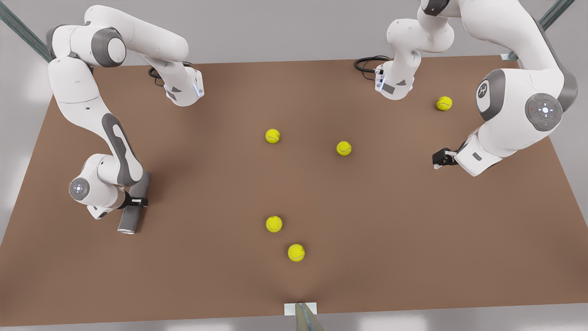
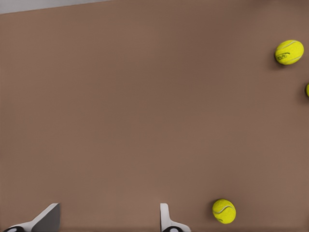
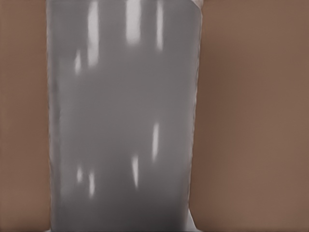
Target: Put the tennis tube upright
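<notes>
The tennis tube [image 1: 134, 202] is a dark-grey cylinder lying on the brown table [image 1: 206, 193] at the front view's left, its silvery rim toward the near edge. My right gripper [image 1: 137, 201] reaches down over the tube's middle, one finger against each side, shut on it. In the right wrist view the tube's grey wall [image 3: 123, 121] is very close, with a sliver of a fingertip [image 3: 192, 221] at its edge. My left gripper [image 1: 440, 159] waits at the front view's right, above the table. Its fingers [image 2: 166, 220] stand open with nothing between them.
Several yellow-green tennis balls lie loose: two mid-table [image 1: 272, 136] [image 1: 343, 148], two nearer the front edge [image 1: 274, 224] [image 1: 296, 252], one at the far right [image 1: 443, 103]. The left wrist view has a ball [image 2: 223, 210] beside the fingers and another [image 2: 289, 51] farther off.
</notes>
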